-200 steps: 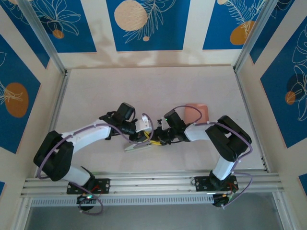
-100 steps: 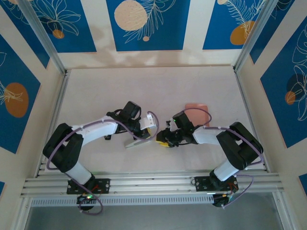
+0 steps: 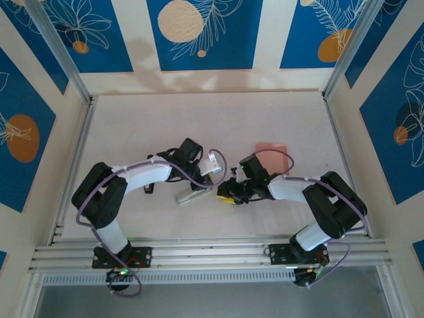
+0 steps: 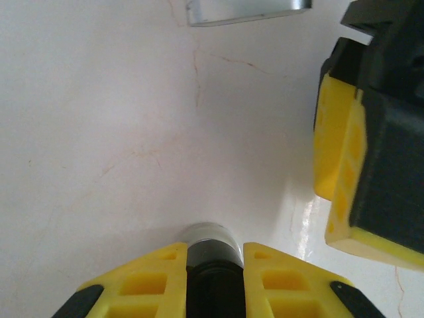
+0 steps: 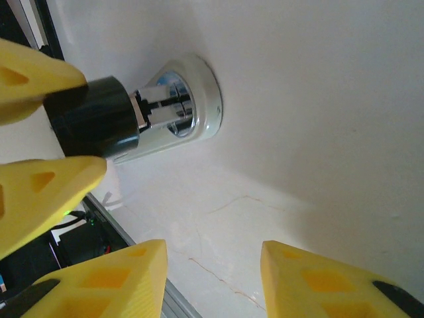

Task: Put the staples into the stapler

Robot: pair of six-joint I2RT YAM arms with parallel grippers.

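Observation:
The stapler point(image 3: 192, 195) lies low over the table centre as a pale silvery body with a black end. My left gripper point(image 3: 211, 180) is shut on that black end point(image 4: 212, 265), which sits tight between its yellow fingers. In the right wrist view the stapler point(image 5: 177, 106) is end-on: a white shell with a chrome channel inside. My right gripper point(image 3: 228, 193) hovers just right of it, open point(image 5: 212, 271) with bare table between its fingers. The staples are too small to make out.
A shallow pink tray point(image 3: 272, 153) sits behind the right arm. A slim silvery bar point(image 4: 248, 9) lies at the top edge of the left wrist view. The right gripper's yellow and black fingers point(image 4: 361, 146) stand close beside the left gripper. A metal rail point(image 3: 212, 252) runs along the near edge.
My left gripper has shifted right and slightly away, carrying the stapler with it. My right gripper has drawn back a little to the right and opened slightly.

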